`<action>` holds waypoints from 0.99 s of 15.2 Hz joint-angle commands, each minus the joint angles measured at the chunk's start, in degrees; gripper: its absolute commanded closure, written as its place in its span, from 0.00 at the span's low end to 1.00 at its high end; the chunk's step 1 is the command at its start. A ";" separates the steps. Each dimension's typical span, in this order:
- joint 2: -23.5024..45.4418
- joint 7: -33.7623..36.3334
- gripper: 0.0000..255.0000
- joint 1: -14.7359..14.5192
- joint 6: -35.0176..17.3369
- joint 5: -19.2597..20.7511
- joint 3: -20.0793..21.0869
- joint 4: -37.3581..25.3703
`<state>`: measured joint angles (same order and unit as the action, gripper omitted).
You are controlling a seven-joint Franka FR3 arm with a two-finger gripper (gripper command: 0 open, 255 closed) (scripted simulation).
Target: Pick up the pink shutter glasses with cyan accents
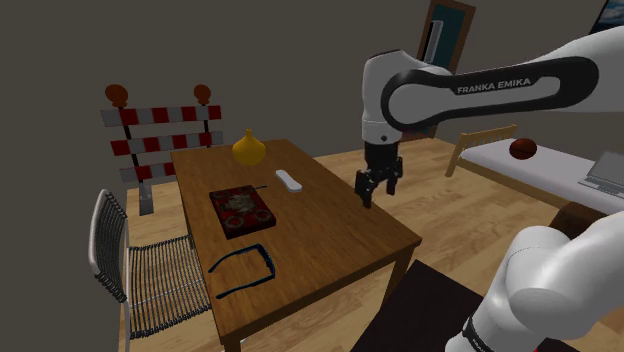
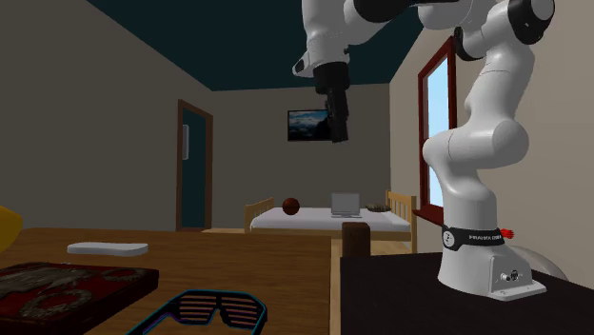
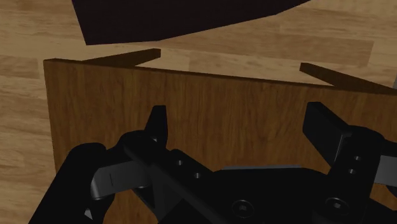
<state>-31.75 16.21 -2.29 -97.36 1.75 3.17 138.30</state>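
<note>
The shutter glasses (image 1: 243,270) lie flat near the table's front edge, at the shoulder view's lower left. Close up, the glasses (image 2: 209,309) show pink slats in a cyan frame with dark arms. My black gripper (image 1: 378,190) hangs above the table's right side, well away from the glasses and pointing down. Its fingers stand apart with nothing between them. From the second exterior view the gripper (image 2: 339,133) is high over the tabletop. In the wrist view the gripper (image 3: 242,124) looks onto bare wood (image 3: 210,108) near the table's edge.
On the wooden table (image 1: 330,230) are a dark red patterned box (image 1: 242,209), a small white object (image 1: 288,180) and a yellow vase (image 1: 249,148). A wire chair (image 1: 130,270) stands at the glasses' side, a striped barrier (image 1: 160,140) behind. A bed (image 1: 540,170) holds a laptop (image 1: 606,172).
</note>
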 commanded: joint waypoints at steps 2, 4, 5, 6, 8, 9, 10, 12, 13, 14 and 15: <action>5.58 2.89 0.00 -0.67 -5.28 -1.17 1.77 -0.65; 9.27 4.69 0.00 -1.05 -8.26 -1.69 2.86 -1.58; 11.18 5.59 0.00 -1.22 -9.69 -1.88 3.39 -2.16; 13.12 6.49 0.00 -1.40 -11.08 -2.02 3.89 -2.82; 17.09 8.30 0.00 -1.73 -13.72 -2.15 4.87 -4.37; 19.12 9.21 0.00 -1.90 -14.96 -2.14 5.32 -5.27; 21.17 10.12 0.00 -2.06 -16.14 -2.08 5.75 -6.24; 25.32 11.95 0.00 -2.41 -18.33 -1.80 6.54 -8.41; 27.42 12.88 0.00 -2.60 -19.33 -1.58 6.89 -9.61; 29.53 13.80 0.00 -2.80 -20.26 -1.32 7.21 -10.88; 31.65 14.72 0.00 -3.02 -21.13 -1.02 7.49 -12.23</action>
<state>-1.90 30.00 -5.10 -117.22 0.55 10.35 126.72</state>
